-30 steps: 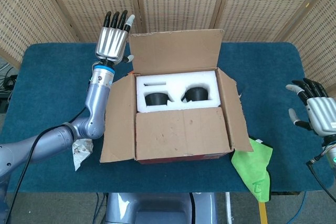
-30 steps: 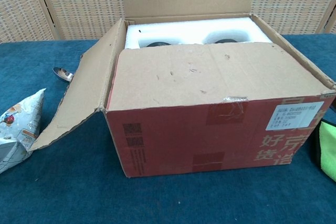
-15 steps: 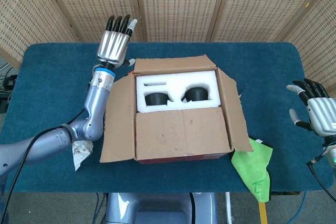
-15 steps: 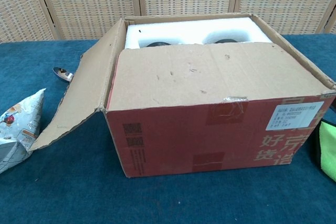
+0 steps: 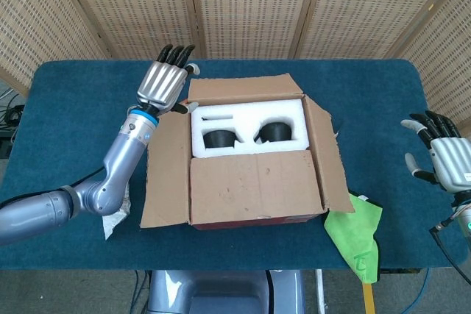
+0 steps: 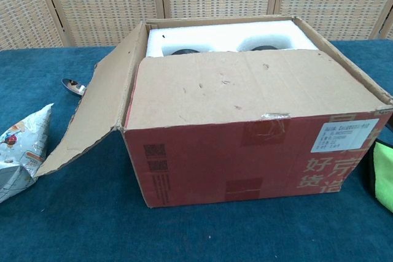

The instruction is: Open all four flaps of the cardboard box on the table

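The cardboard box (image 5: 250, 204) (image 6: 245, 151) stands mid-table with red printed sides. Its far flap (image 5: 243, 87) lies folded back and its left flap (image 5: 165, 170) and right flap (image 5: 330, 156) hang outward. The near flap (image 5: 254, 182) (image 6: 245, 84) still lies flat over the front half. White foam (image 5: 246, 115) with two dark round items shows inside. My left hand (image 5: 165, 82) hovers at the box's far left corner, fingers slightly curled, holding nothing. My right hand (image 5: 445, 154) hangs off to the right of the table, fingers spread and empty.
A green cloth (image 5: 357, 237) lies at the box's front right corner. A crumpled snack packet (image 6: 18, 151) sits to the left, with a metal spoon (image 6: 73, 86) behind it. A wicker screen lines the back of the blue table (image 5: 66, 115).
The far flap, upright a second ago, has dropped back flat behind the box. My left hand has tilted forward and lowered slightly toward the box's far left corner. The right hand has not moved.
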`<state>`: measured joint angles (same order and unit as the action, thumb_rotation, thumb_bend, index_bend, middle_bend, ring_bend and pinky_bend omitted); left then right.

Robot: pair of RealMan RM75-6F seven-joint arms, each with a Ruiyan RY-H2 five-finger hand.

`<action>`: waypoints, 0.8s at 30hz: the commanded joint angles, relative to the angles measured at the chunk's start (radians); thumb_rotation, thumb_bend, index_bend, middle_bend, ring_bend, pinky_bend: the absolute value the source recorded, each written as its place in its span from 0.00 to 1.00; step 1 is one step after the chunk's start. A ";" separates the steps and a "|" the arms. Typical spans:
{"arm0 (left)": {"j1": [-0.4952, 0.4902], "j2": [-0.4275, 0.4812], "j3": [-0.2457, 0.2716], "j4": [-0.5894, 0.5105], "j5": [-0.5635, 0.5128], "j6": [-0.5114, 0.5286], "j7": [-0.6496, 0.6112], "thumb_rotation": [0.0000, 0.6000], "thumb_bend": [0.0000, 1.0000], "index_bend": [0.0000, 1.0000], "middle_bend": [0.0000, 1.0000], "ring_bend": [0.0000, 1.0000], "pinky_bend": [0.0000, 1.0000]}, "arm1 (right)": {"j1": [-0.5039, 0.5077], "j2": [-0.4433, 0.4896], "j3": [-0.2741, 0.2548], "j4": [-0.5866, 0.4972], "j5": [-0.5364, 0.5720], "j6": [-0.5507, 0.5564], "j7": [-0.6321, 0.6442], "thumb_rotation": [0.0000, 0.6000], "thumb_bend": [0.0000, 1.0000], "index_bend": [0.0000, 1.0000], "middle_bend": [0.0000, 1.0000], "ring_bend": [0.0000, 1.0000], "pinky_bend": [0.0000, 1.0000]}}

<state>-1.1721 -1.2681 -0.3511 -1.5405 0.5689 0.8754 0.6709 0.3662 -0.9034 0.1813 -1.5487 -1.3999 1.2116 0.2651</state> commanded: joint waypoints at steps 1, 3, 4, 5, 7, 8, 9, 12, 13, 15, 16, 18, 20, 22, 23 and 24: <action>0.023 0.042 0.015 -0.066 0.009 -0.030 -0.049 0.34 0.27 0.32 0.00 0.00 0.00 | -0.002 0.000 -0.001 -0.001 -0.001 0.002 0.000 1.00 0.50 0.18 0.14 0.00 0.06; 0.033 0.058 0.020 -0.096 0.014 -0.052 -0.080 0.28 0.27 0.32 0.00 0.00 0.00 | -0.004 0.000 -0.001 -0.002 0.000 0.005 0.002 1.00 0.50 0.18 0.14 0.00 0.06; 0.040 0.067 0.024 -0.115 0.019 -0.062 -0.097 0.26 0.27 0.33 0.00 0.00 0.00 | -0.005 0.000 -0.001 -0.002 0.000 0.005 0.003 1.00 0.50 0.18 0.14 0.00 0.06; 0.046 0.076 0.028 -0.131 0.027 -0.070 -0.112 0.25 0.26 0.33 0.00 0.00 0.00 | -0.006 0.000 -0.001 -0.002 0.000 0.005 0.004 1.00 0.50 0.18 0.14 0.00 0.06; 0.060 0.089 0.038 -0.160 0.052 -0.079 -0.138 0.25 0.26 0.33 0.00 0.00 0.00 | -0.006 -0.001 -0.002 -0.002 -0.002 0.007 0.004 1.00 0.50 0.18 0.14 0.00 0.06; 0.066 0.093 0.043 -0.171 0.068 -0.081 -0.150 0.24 0.26 0.33 0.00 0.00 0.00 | -0.007 -0.002 -0.002 -0.002 -0.003 0.008 0.004 1.00 0.50 0.18 0.14 0.00 0.06; 0.074 0.095 0.049 -0.180 0.090 -0.082 -0.166 0.23 0.26 0.33 0.00 0.00 0.00 | -0.007 -0.003 -0.002 -0.002 -0.004 0.009 0.005 1.00 0.50 0.18 0.14 0.00 0.06; 0.094 0.101 0.065 -0.203 0.140 -0.081 -0.200 0.22 0.24 0.33 0.00 0.00 0.00 | -0.009 -0.001 -0.003 -0.004 -0.006 0.011 0.006 1.00 0.50 0.18 0.14 0.00 0.06; 0.101 0.103 0.070 -0.213 0.156 -0.080 -0.213 0.21 0.23 0.33 0.00 0.00 0.00 | -0.009 -0.003 -0.002 -0.003 -0.006 0.012 0.005 1.00 0.50 0.18 0.14 0.00 0.06; 0.116 0.106 0.079 -0.227 0.188 -0.079 -0.238 0.20 0.21 0.35 0.00 0.00 0.00 | -0.010 -0.003 -0.002 -0.003 -0.005 0.014 0.005 1.00 0.50 0.18 0.14 0.00 0.06; 0.123 0.108 0.083 -0.234 0.204 -0.079 -0.252 0.19 0.20 0.36 0.00 0.00 0.00 | -0.011 -0.003 -0.002 -0.004 -0.005 0.015 0.006 1.00 0.50 0.18 0.14 0.00 0.06; 0.136 0.110 0.088 -0.243 0.236 -0.076 -0.278 0.17 0.19 0.37 0.00 0.00 0.00 | -0.013 -0.001 -0.002 -0.006 -0.004 0.017 0.006 1.00 0.50 0.18 0.14 0.00 0.06; 0.149 0.106 0.094 -0.245 0.280 -0.065 -0.299 0.16 0.18 0.37 0.00 0.00 0.00 | -0.013 -0.003 -0.002 -0.004 -0.004 0.017 0.007 1.00 0.50 0.18 0.14 0.00 0.06; 0.158 0.101 0.105 -0.243 0.321 -0.053 -0.306 0.16 0.18 0.37 0.00 0.00 0.00 | -0.015 -0.004 -0.002 -0.004 -0.004 0.019 0.009 1.00 0.50 0.18 0.14 0.00 0.06; 0.162 0.096 0.113 -0.241 0.345 -0.047 -0.308 0.16 0.17 0.37 0.00 0.00 0.00 | -0.015 -0.004 -0.002 -0.003 -0.004 0.019 0.010 1.00 0.50 0.18 0.14 0.00 0.06; 0.164 0.092 0.118 -0.240 0.358 -0.044 -0.310 0.16 0.17 0.37 0.00 0.00 0.00 | -0.015 -0.004 -0.002 -0.003 -0.005 0.019 0.010 1.00 0.50 0.18 0.14 0.00 0.06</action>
<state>-1.0205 -1.1684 -0.2481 -1.7801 0.8952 0.8187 0.3727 0.3508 -0.9070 0.1793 -1.5515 -1.4046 1.2308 0.2755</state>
